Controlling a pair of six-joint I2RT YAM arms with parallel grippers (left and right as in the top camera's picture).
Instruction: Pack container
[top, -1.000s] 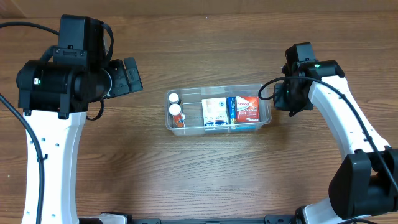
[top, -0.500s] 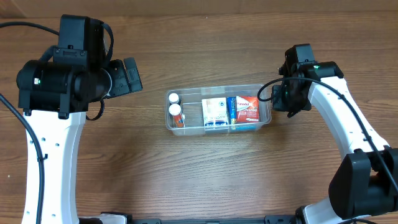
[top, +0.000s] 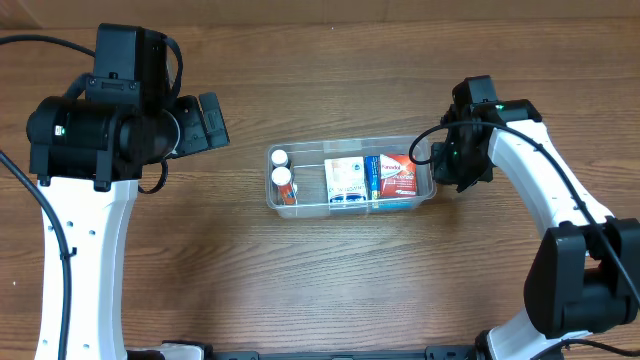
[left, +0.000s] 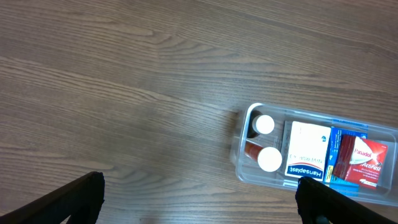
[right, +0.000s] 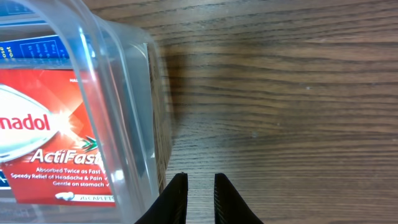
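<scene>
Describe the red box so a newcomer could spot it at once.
Find the clear rectangular plastic container mid-table. At its end nearest the right gripper lies a flat red Panadol ActiFast carton. It is the only red box, beside a white-and-blue carton.

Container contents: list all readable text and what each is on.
"ActiFast", "Speedy Relief of Headache & Pain": red box in the container.
"...nadol": same box, brand cut off; left wrist view reads "Panadol".
"Hansaplast", upside down: white box.
Remaining fine print: too small or blurred.

One container (top: 350, 177) is being counted; inside the container, two white-capped bottles (top: 283, 177) and three boxes (top: 397, 173) are being seen.
</scene>
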